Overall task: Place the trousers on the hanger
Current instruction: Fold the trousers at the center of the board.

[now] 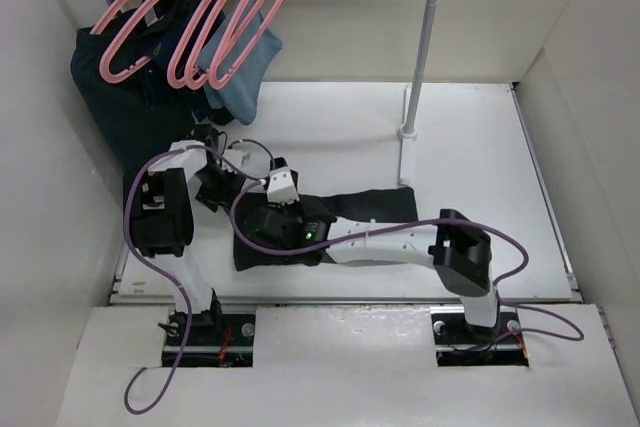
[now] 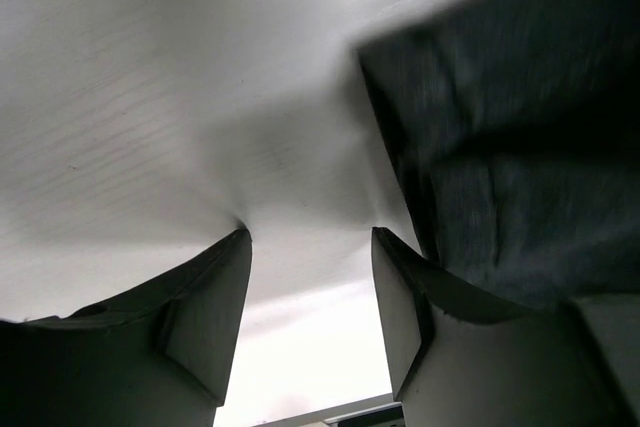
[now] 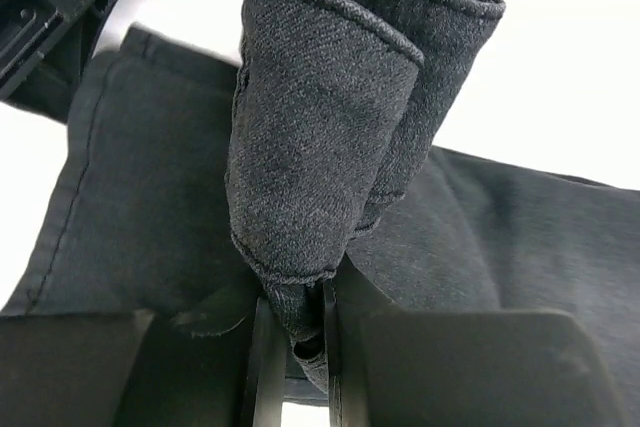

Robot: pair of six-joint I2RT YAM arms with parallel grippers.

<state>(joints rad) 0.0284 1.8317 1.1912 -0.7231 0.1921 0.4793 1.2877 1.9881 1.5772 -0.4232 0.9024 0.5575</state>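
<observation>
The charcoal trousers [image 1: 360, 209] lie folded across the middle of the white table. My right gripper [image 1: 292, 225] is shut on a bunched fold of the trousers [image 3: 330, 137], which stands up between its fingers [image 3: 262, 347] in the right wrist view. My left gripper [image 1: 212, 187] is open and empty, low over the bare table just left of the trousers' edge [image 2: 520, 147]. Several pink hangers [image 1: 200, 17] hang on a rail at the back left; I cannot tell which one is the task's hanger.
A dark navy garment [image 1: 130, 97] and a light blue cloth [image 1: 240, 72] hang under the pink hangers at the back left. A grey stand pole [image 1: 420, 47] rises from a white base behind the trousers. White walls enclose the table.
</observation>
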